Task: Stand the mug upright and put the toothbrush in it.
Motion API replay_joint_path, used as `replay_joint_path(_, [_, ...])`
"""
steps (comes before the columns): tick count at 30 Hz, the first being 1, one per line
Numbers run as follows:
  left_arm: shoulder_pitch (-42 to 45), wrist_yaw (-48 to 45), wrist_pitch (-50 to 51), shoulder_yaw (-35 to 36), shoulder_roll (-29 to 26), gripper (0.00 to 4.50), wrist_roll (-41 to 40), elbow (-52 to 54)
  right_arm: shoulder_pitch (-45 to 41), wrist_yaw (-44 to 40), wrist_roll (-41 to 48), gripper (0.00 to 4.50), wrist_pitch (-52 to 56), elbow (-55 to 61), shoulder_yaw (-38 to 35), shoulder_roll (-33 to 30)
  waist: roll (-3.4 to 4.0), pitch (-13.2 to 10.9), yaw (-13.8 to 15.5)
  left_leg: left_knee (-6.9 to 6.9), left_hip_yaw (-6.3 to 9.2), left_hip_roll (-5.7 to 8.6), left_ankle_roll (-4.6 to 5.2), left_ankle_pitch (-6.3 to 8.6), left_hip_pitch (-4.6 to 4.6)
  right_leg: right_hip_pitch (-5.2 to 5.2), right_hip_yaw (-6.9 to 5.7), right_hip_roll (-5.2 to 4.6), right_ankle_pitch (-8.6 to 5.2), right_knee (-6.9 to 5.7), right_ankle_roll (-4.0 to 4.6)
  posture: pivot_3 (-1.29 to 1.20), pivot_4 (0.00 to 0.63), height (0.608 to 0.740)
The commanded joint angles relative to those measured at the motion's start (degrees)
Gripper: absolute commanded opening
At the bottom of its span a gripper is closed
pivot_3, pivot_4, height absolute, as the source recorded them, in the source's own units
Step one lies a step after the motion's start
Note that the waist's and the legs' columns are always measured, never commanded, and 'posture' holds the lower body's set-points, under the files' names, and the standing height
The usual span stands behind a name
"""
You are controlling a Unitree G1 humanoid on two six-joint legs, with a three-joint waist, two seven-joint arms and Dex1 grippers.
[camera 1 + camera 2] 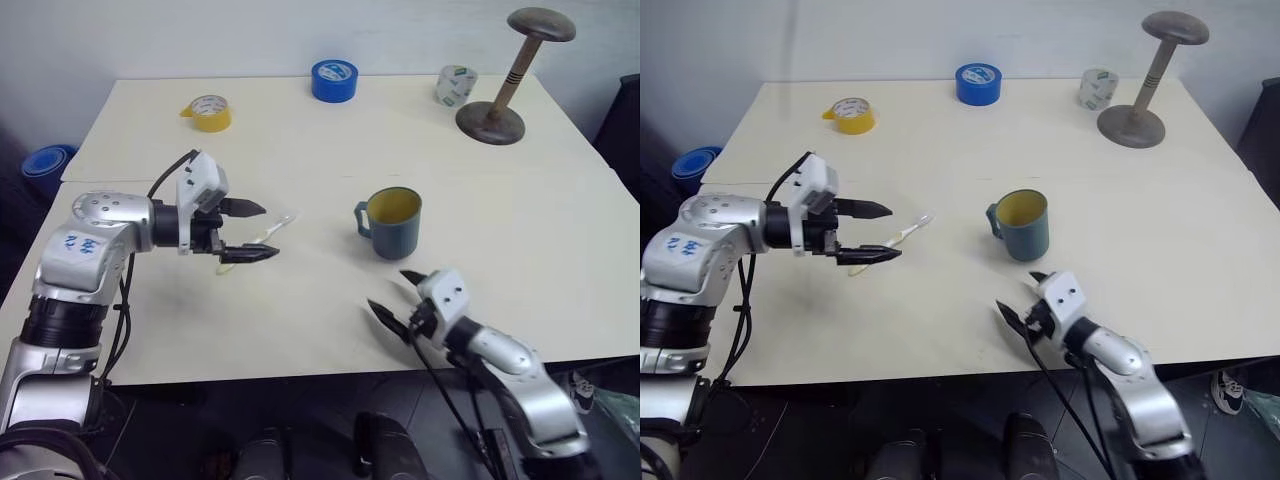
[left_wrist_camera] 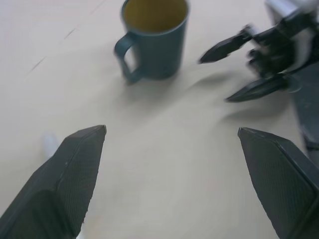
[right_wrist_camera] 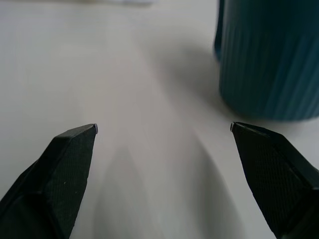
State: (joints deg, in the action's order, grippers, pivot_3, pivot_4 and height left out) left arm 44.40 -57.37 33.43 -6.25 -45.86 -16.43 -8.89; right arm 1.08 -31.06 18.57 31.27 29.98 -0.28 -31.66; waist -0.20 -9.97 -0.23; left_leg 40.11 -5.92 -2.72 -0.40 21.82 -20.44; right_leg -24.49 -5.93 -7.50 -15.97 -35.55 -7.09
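Cream-coloured and broad, the counter (image 1: 300,130) runs back to a pale wall, with most of its middle bare. Along the far edge stand a yellow tape roll (image 1: 208,112), a blue tape roll (image 1: 334,80), a small white roll with green print (image 1: 456,85) and a wooden stand (image 1: 514,75) with a round base.

Near the middle, the mug (image 1: 391,222) stands upright, yellow inside showing, handle turned toward the robot's left. Open counter lies all around it. The toothbrush (image 1: 268,233) lies flat, well apart from the mug on its handle side.

The left claw (image 1: 247,231) hovers well above the counter near the toothbrush, fingers spread apart, gripping nothing. The right claw (image 1: 397,295) sits close to the near edge of the counter, just in front of the mug, fingers also spread wide and empty, clear of the mug's wall.
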Motion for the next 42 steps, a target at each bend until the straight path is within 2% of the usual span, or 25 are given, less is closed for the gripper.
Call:
replay_joint_path(1, [3.68, 4.77, -1.80, -2.72, 1.28, 4.50, 7.10, -7.62, -1.00, -1.74, 8.86, 4.46, 7.78, 11.31, -8.14, -4.06, 0.00, 0.00, 0.12, 0.00, -0.03, 0.00, 0.01, 0.00, 0.00, 0.00, 0.00, 0.01, 0.00, 0.03, 0.00, 0.00, 0.150, 0.740])
replay_joint_path(5, [7.26, 6.56, -1.12, -5.76, 4.92, 4.50, 11.40, -14.96, -3.91, -0.68, 14.74, 4.46, 14.58, 17.68, -12.67, -7.93, -0.05, 0.00, 0.88, 0.00, -0.03, 0.00, 0.04, 0.02, -0.02, 0.00, -0.02, 0.01, 0.00, 0.03, 0.00, 0.00, 0.150, 0.740])
replay_joint_path(12, [12.49, 7.27, -1.61, -7.29, 12.62, 4.50, 14.14, -23.90, -13.45, 8.31, 30.48, 4.46, 25.06, 20.72, -19.08, -6.53, -0.14, -0.05, 1.74, 0.04, -0.06, 0.01, 0.06, 0.02, -0.07, -0.01, -0.03, 0.01, 0.00, 0.07, 0.00, 0.00, 0.150, 0.740])
replay_joint_path(17, [17.17, 7.31, -2.99, -8.68, 18.00, 4.50, 16.40, -33.09, -15.04, 11.39, 34.72, 4.46, 27.45, 21.37, -19.90, -8.68, -0.18, -0.06, 1.74, 0.06, -0.07, 0.04, 0.10, 0.02, -0.13, 0.00, -0.05, 0.00, 0.00, 0.14, 0.00, 0.00, 0.150, 0.740])
replay_joint_path(20, [19.25, 7.81, -4.87, -10.09, 20.37, 4.50, 19.08, -37.37, -14.45, 10.66, 33.95, 4.46, 26.54, 22.65, -19.43, -11.85, -0.19, -0.06, 1.83, 0.06, -0.08, 0.05, 0.12, 0.03, -0.13, 0.00, -0.05, -0.02, 0.01, 0.15, -0.01, 0.00, 0.150, 0.740])
replay_joint_path(24, [20.56, 7.44, -6.36, -10.93, 21.79, 3.73, 21.28, -41.27, -13.08, 10.98, 34.17, 4.50, 25.50, 23.39, -19.37, -13.35, -0.22, -0.04, 1.75, 0.06, -0.08, 0.06, 0.14, 0.02, -0.13, 0.00, -0.05, -0.02, 0.01, 0.16, -0.01, 0.00, 0.150, 0.740])
replay_joint_path(36, [20.85, 7.15, -6.58, -10.91, 19.59, 0.33, 24.34, -43.92, -8.86, 10.24, 33.98, 4.50, 23.06, 24.19, -20.22, -16.22, -0.28, 0.00, 1.46, 0.08, -0.12, 0.05, 0.17, 0.00, -0.04, 0.04, -0.01, -0.03, 0.01, 0.11, 0.00, 0.00, 0.150, 0.740])
replay_joint_path(38, [21.44, 7.79, -6.35, -10.14, 19.81, 0.04, 24.19, -44.41, -8.42, 10.89, 35.74, 4.50, 23.18, 23.36, -21.31, -15.81, -0.28, 0.00, 1.51, 0.08, -0.12, 0.05, 0.17, 0.00, -0.03, 0.05, 0.00, -0.03, 0.01, 0.11, 0.00, 0.00, 0.150, 0.740])
replay_joint_path(42, [23.66, 9.45, -5.09, -6.08, 20.97, 0.04, 21.38, -45.35, -8.16, 12.16, 34.93, 4.50, 23.28, 22.78, -22.44, -16.31, -0.29, 0.00, 1.53, 0.09, -0.13, 0.05, 0.17, 0.00, -0.04, 0.05, 0.00, -0.03, 0.01, 0.12, 0.00, 0.00, 0.150, 0.740])
